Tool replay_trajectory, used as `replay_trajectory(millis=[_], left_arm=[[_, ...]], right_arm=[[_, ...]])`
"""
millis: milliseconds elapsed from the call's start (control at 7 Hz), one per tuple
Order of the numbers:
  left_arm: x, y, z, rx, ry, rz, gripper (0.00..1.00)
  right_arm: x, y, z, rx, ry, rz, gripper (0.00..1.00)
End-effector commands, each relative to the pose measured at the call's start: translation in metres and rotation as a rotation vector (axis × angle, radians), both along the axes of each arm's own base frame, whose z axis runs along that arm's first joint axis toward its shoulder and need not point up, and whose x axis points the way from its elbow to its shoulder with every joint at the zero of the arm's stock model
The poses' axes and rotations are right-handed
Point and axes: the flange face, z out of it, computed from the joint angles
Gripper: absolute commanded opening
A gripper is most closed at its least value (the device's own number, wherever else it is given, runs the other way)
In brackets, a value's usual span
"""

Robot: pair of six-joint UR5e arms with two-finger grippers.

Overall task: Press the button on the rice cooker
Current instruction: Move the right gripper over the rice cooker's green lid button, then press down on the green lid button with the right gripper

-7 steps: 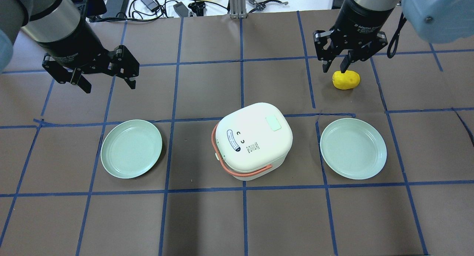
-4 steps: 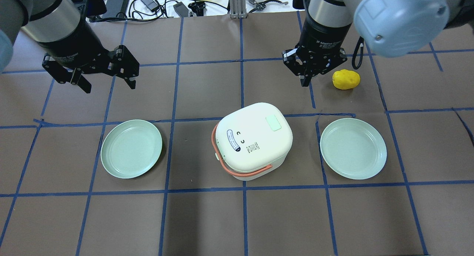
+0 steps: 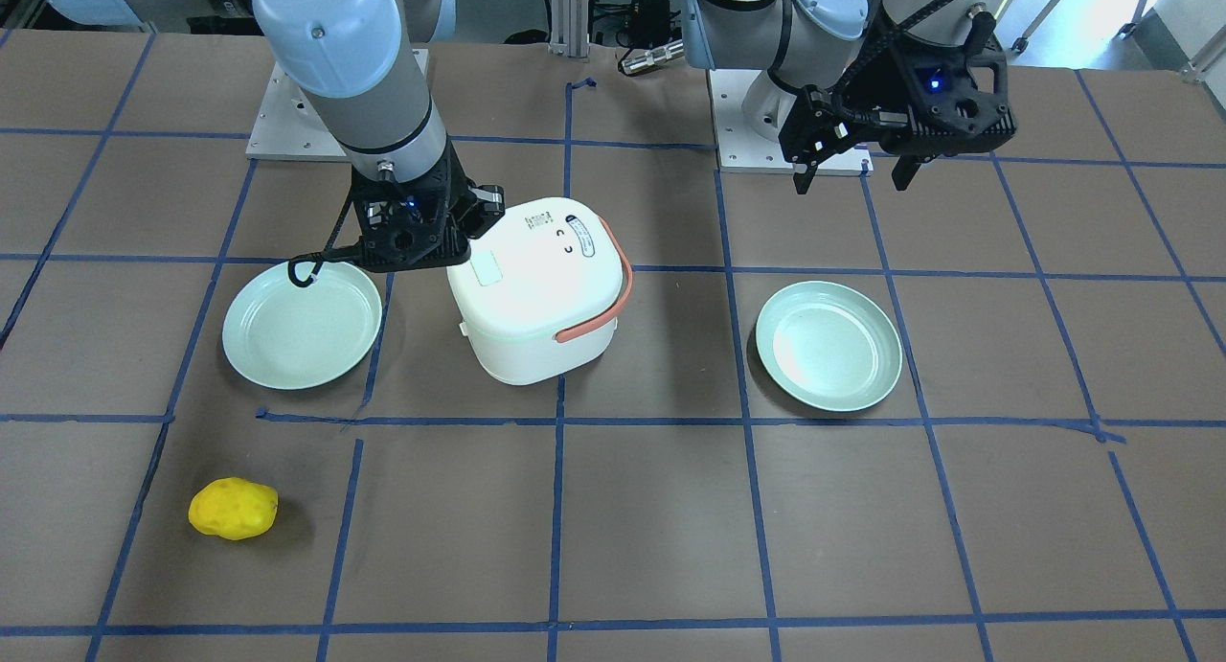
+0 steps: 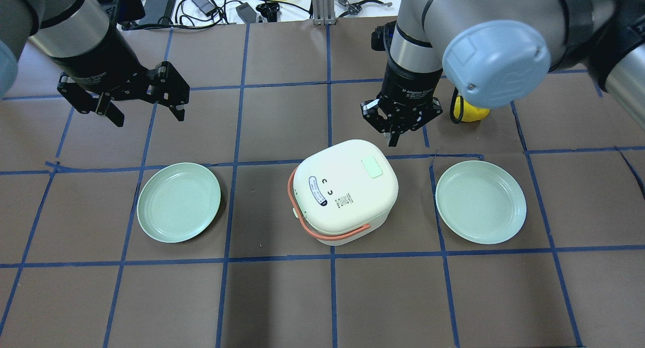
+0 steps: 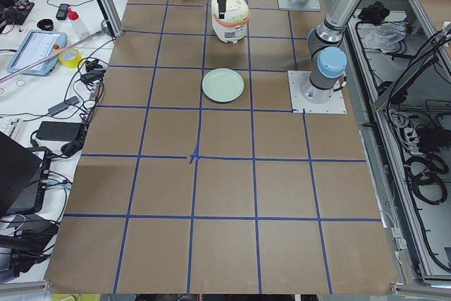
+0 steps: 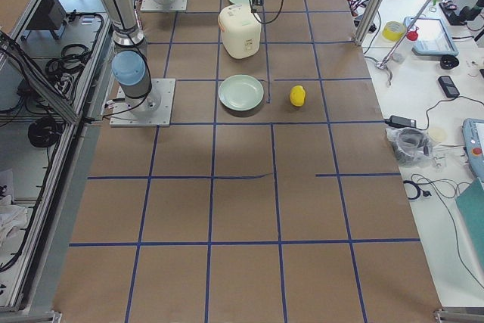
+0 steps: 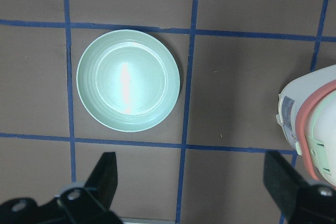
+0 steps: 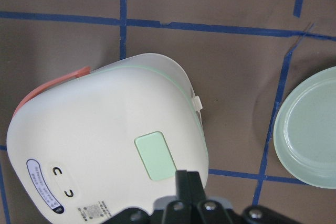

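Fingers [image 8: 187, 181] on right end effector [image 4: 393, 135] pressed tight together into one blunt tip, pinching nothing. Hangs just past far edge of rice cooker [image 4: 345, 194], not yet over green button [image 4: 372, 167] on lid; a little higher than lid. Likely next: bring tip a little left and toward robot until right over middle of button, then go straight down. Push softly and stop once button gives, since too hard a push could shove or tip cooker. Keep tip away from orange handle [image 3: 586, 331], folded down on side away from button. Left end effector [image 4: 149, 117] spread wide, pinching nothing, hanging over bare bench [image 4: 282, 297] well apart from cooker; best kept there, out of way. Rice cooker standing near middle of bench, lid shut, so cannot tell what sits inside. Left plate [image 4: 179, 202] and right plate [image 4: 480, 202] lying one on each side of it, both with nothing in them. Yellow lumpy thing [image 3: 233, 509], maybe a potato, lying alone on bench beyond right plate, in no dish.
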Motion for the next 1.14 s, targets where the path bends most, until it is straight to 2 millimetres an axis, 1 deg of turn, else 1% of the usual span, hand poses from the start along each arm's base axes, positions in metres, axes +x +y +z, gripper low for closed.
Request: replay_trajectory(millis=[0, 143, 286, 714, 1000], left_arm=[[0.000, 0.000, 0.000, 0.000, 0.000, 0.000, 1.00], [0.000, 0.000, 0.000, 0.000, 0.000, 0.000, 1.00], [0.000, 0.000, 0.000, 0.000, 0.000, 0.000, 1.00], [0.000, 0.000, 0.000, 0.000, 0.000, 0.000, 1.00], [0.000, 0.000, 0.000, 0.000, 0.000, 0.000, 1.00]], right_arm=[[0.006, 0.000, -0.015, 0.009, -0.004, 0.010, 0.00], [0.009, -0.001, -0.023, 0.022, -0.001, 0.016, 0.00], [0.011, -0.001, -0.025, 0.027, -0.001, 0.019, 0.00], [0.010, 0.002, -0.038, 0.041, 0.003, 0.021, 0.00], [0.013, 0.002, -0.040, 0.049, -0.022, 0.015, 0.00]])
